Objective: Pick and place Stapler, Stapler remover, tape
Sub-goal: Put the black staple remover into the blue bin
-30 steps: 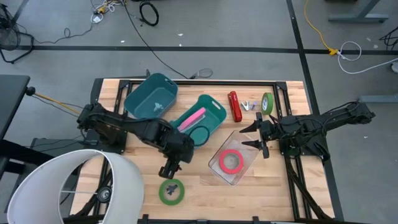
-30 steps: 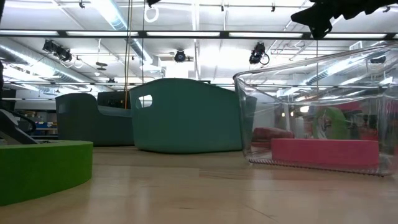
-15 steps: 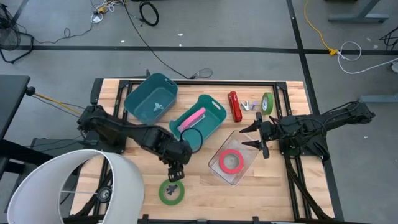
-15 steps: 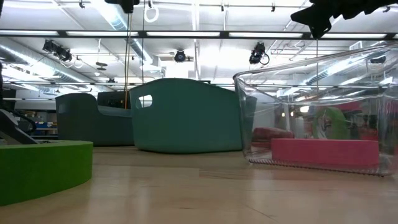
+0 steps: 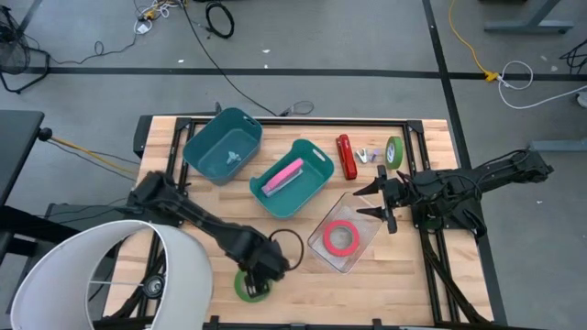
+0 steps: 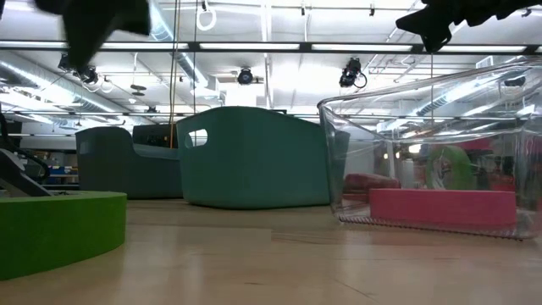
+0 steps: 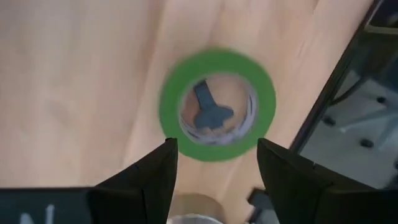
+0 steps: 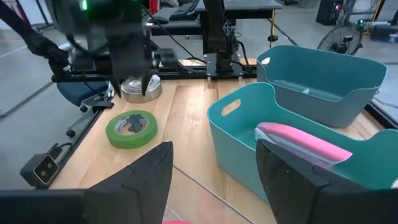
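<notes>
A green tape roll (image 5: 244, 291) lies flat near the table's front edge, with a small dark piece (image 7: 209, 112) inside its ring. My left gripper (image 5: 261, 271) hangs open just above this green tape roll (image 7: 217, 106), fingers pointing down and touching nothing. A red tape roll (image 5: 341, 238) lies flat in a clear box (image 5: 362, 240). Another green roll (image 5: 394, 152) stands on edge at the far right, beside the red stapler (image 5: 346, 157) and a small pale staple remover (image 5: 367, 156). My right gripper (image 5: 372, 202) waits open at the clear box's right.
Two teal bins stand at the back: one (image 5: 223, 147) at the far left, another (image 5: 295, 176) with a pink object (image 5: 283, 174) in it. A black cable loops out from the left arm. A white lampshade (image 5: 101, 275) covers the near left corner.
My left gripper has moved toward the table's near edge and come down over the flat green tape roll, rolling about its own axis on the way. Its fingers have stayed open. The roll has not moved.
</notes>
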Controlling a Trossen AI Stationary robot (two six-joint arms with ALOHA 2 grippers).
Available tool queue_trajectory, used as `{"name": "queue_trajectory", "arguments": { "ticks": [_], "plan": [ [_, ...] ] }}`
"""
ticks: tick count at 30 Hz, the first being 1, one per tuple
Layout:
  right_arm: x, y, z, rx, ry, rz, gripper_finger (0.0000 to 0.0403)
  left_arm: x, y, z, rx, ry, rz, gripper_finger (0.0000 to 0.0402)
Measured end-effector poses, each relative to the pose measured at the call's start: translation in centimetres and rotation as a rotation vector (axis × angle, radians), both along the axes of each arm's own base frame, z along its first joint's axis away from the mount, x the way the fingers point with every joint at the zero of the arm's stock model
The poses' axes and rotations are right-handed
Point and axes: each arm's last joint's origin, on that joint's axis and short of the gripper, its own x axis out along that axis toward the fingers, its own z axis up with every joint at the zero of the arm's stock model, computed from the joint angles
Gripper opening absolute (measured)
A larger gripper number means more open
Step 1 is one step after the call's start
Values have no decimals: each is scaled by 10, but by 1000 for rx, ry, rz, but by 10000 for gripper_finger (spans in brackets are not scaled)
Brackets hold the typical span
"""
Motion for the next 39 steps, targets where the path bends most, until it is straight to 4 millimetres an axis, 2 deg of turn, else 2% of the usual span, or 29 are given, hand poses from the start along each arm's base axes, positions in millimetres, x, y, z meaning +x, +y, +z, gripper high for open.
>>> {"name": "queue_trajectory", "arguments": {
  "ticks": [6,11,16,39],
  "plan": [
    [0,0,-1,4,7,-1,231,9,-5,-27,-43,137,129,251],
    [-1,0,-2,8,22,-2,231,13,-4,-38,-41,171,147,287],
    [-1,0,-4,22,44,-8,231,18,-3,-48,-46,206,180,307],
    [2,1,-11,28,107,-16,231,22,-14,-75,-42,288,263,304]
  ]
}}
